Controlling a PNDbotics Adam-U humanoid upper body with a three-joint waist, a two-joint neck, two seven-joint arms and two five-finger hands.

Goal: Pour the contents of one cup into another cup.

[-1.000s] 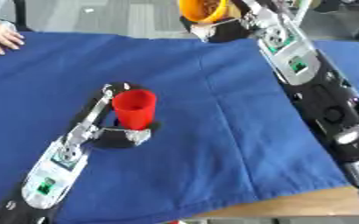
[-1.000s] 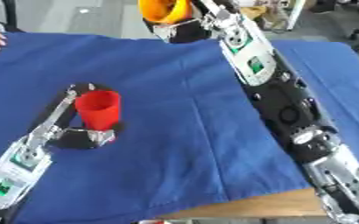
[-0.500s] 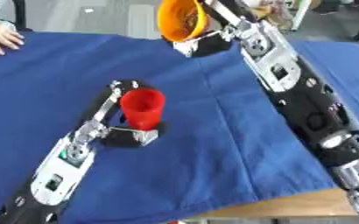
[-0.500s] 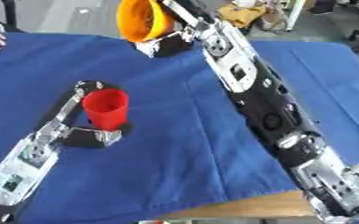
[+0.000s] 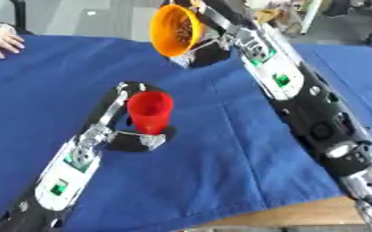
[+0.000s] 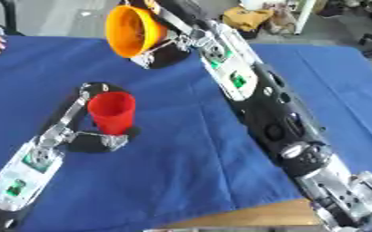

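Holding the orange cup (image 5: 176,30) tipped on its side in your right hand (image 5: 213,47), fingers curled round it, you carry it high; your left hand (image 5: 129,136) clasps the upright red cup (image 5: 149,111) above the blue cloth (image 5: 221,163), steadying the target.

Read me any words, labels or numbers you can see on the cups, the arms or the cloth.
None can be read.
Red cup: no print visible.
Orange cup: no print visible.
Blue cloth: plain.
Green patches on the right arm and left arm: too blurred to tell whether they carry text.
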